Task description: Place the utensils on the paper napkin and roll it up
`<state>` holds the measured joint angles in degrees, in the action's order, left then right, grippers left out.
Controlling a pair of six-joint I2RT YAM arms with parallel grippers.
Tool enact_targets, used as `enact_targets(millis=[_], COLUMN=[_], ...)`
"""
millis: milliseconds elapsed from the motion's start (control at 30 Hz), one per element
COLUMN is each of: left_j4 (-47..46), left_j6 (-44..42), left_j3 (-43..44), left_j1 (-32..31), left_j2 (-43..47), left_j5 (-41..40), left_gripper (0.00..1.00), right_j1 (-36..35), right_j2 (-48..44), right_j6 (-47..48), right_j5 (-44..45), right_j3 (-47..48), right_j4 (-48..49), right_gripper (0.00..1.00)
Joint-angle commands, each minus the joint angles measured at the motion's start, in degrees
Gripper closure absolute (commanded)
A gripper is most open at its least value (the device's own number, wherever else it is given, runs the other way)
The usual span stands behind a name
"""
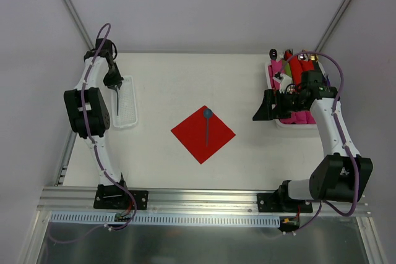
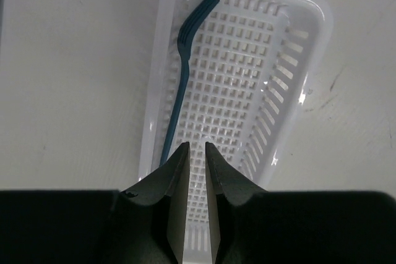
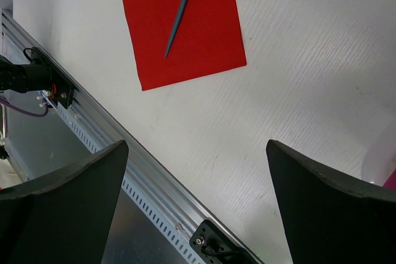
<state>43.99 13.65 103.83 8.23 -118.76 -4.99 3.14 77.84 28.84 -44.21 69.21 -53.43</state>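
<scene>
The left gripper (image 2: 197,150) fills the bottom of its wrist view, its jaws nearly together with only a thin slit between them. The floor of the basket shows through the slit, with nothing seen between the jaws. It hangs over the far end of a white slotted basket (image 2: 309,47), which sits far left of the paper napkin (image 1: 190,132), by the tabletop's left edge. A teal fork (image 2: 179,85) lies along the basket's left wall. The end of its handle disappears under the left finger, outside the slit.

The right gripper (image 3: 195,153) has its jaws spread wide and holds nothing. It hovers over bare tabletop (image 1: 185,78) well right of the napkin. Just behind it is a white bin (image 1: 273,77) of red and pink bundles.

The napkin lies flat at mid-tabletop, turned corner-on like a diamond. A teal spoon (image 1: 207,127) rests on it, bowl toward the far corner. Bare tabletop lies all round the napkin. Its near corner stops well short of the aluminium rail (image 1: 204,199).
</scene>
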Motion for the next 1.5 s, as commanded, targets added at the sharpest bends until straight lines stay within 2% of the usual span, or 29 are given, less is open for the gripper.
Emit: enact_targets(millis=[0,333,600,800,933,1033,1067,1200,1333,1467], left_j4=[0.7,0.8,0.8,0.8,0.7,0.7,0.7,0.7,0.8,0.8], left_j6=[-0.2,-2.0,-3.5,-3.5,-3.2,-2.8,-2.5,-1.6,-1.2,-0.1], left_j3=[4.2,10.6,12.0,12.4,12.8,12.9,12.9,12.4,11.7,11.0], left_j1=[-0.3,-1.0,-1.8,-2.5,-2.4,-2.5,-2.4,-2.4,-3.4,-4.2], left_j2=[-2.3,-9.9,-12.7,-15.4,-16.9,-17.6,-17.6,-16.0,-11.2,-0.5], left_j5=[-6.4,-8.5,-12.0,-13.6,-13.7,-13.0,-12.1,-9.2,-7.1,-3.0], left_gripper=[0.83,0.81,0.75,0.74,0.76,0.83,0.88,1.0,1.0,1.0], right_j1=[0.4,0.4,0.5,0.6,0.6,0.6,0.6,0.6,0.6,0.6], right_j2=[0.7,1.5,3.0,3.4,3.4,3.4,3.4,3.1,2.6,2.4], right_j6=[0.9,1.0,1.0,1.1,1.2,1.2,1.1,1.0,0.7,-0.8], right_j5=[-0.8,0.1,-0.3,-0.3,-0.3,-0.2,-0.3,-0.4,-2.5,-6.1], right_j3=[0.8,1.1,1.8,2.1,2.0,2.1,2.2,2.7,3.6,6.6], right_j4=[-1.1,-1.0,-1.1,-1.1,-1.1,-1.2,-1.3,-1.5,-1.8,-1.2], right_gripper=[0.01,0.01,0.01,0.01,0.01,0.01,0.01,0.01,0.01,0.01])
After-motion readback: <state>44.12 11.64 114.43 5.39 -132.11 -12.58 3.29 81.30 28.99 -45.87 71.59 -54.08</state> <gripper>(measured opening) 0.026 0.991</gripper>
